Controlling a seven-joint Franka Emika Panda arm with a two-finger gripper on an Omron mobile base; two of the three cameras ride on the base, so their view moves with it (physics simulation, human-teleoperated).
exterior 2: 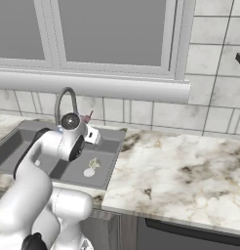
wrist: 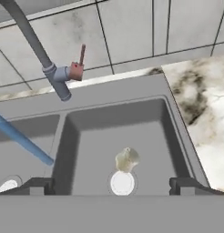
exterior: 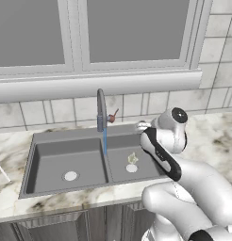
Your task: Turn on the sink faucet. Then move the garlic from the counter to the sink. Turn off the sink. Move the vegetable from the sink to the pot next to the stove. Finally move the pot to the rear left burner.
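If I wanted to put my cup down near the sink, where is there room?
The marble counter right of the sink is bare, bordered by the tiled wall behind and the counter's front edge. In the right basin, the garlic sits beside the drain, under the open gripper. The left basin has water running from the faucet.

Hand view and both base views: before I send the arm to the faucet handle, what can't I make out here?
- End effector: hand view shows two fingertips set wide apart; the left base view has it mostly behind the arm's own links.
- Pot and stove: outside every frame.
- Garlic: a small pale blob by the right basin's drain; its resting side is unclear.
- Faucet handle: tiny in the base views; its exact angle is hard to read.
- Sink: hand view's left edge cuts off the left basin.
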